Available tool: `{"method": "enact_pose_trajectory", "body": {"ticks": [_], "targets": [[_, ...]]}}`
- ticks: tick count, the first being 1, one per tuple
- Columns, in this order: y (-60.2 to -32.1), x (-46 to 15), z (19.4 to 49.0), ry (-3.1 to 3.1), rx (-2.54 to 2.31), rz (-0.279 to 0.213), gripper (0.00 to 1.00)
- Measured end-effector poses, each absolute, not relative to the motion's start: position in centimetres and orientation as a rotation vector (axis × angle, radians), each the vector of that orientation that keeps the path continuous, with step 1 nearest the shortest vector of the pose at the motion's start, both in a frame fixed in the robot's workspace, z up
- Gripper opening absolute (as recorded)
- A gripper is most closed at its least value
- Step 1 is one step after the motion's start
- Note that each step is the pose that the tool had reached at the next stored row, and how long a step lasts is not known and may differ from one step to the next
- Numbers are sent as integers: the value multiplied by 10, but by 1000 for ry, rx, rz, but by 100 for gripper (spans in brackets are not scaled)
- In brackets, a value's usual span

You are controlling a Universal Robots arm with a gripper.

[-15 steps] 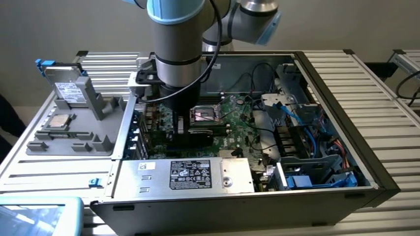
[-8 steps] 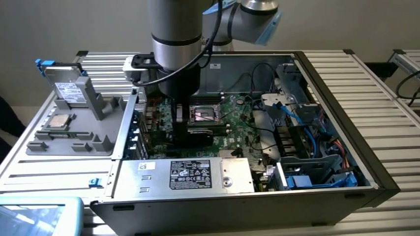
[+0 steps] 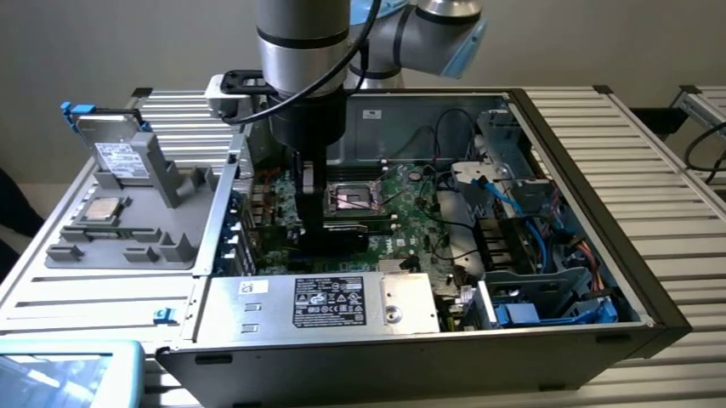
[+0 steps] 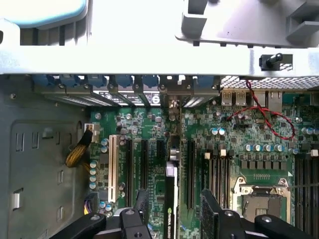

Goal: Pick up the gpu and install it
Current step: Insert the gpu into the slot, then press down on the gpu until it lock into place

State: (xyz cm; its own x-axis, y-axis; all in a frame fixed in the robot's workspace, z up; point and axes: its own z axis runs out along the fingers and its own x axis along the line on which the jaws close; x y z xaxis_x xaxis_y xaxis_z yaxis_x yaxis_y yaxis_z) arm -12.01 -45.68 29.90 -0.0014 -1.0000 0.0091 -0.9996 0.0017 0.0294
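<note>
You see the gpu (image 4: pixel 171 199) standing on edge in a motherboard (image 4: pixel 149 149) slot, between the hand's (image 4: pixel 172 215) spread fingers, inside the computer case (image 3: pixel 567 340).

the arm (image 3: pixel 301 38) is a thick silver-grey tube with a dark band around it, joined to a rounded grey joint wearing a pale blue cap (image 3: pixel 460 38). a black cable runs down its side to a black wrist block. the hand (image 4: pixel 172 214) is black, with hinged links, round silver screws and ribbed fingers (image 4: pixel 212 209).
</note>
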Motion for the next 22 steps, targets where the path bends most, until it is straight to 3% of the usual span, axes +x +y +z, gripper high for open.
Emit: {"method": "enact_pose_trajectory", "body": {"ticks": [12, 17, 18, 20, 22], "targets": [[-457, -120, 299, -2204, 2200, -22, 52], [-457, -120, 299, -2204, 2200, -22, 27], [-457, -120, 299, -2204, 2200, -22, 27], [-457, -120, 299, -2204, 2200, -22, 16], [-457, -120, 298, -2205, 2202, -19, 12]]}}
